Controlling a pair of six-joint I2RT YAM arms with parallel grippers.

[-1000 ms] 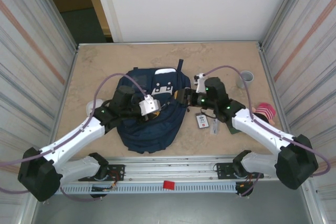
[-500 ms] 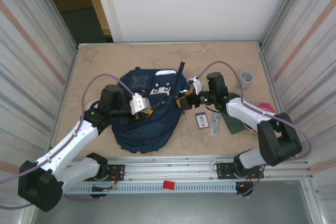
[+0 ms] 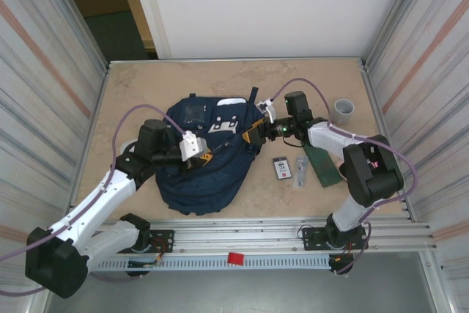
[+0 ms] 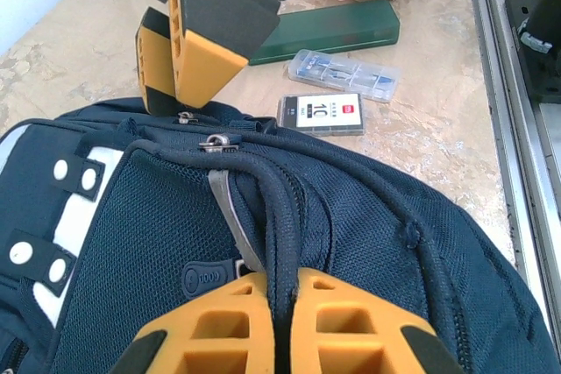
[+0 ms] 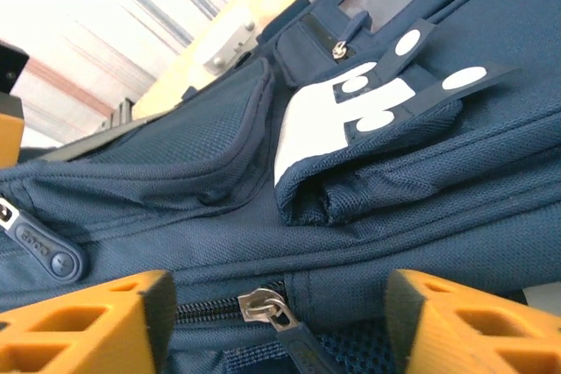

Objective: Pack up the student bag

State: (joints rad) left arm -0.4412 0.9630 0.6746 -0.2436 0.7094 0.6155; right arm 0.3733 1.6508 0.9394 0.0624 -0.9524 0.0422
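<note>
The left gripper [image 4: 282,321] pinches the student bag [image 4: 403,251] taut (lower centre); the spread right gripper [image 5: 276,308] should centre squarely on the zipper pull [image 5: 261,306].

Student bag [image 3: 212,181] centre-left; card [image 3: 282,168], clear case [image 3: 301,174], flat box [image 3: 323,171] to its right

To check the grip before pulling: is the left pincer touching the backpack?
Touching. The left wrist view shows the left pincer closed on a raised seam of the backpack, its orange fingers pressing the fabric from both sides.
</note>
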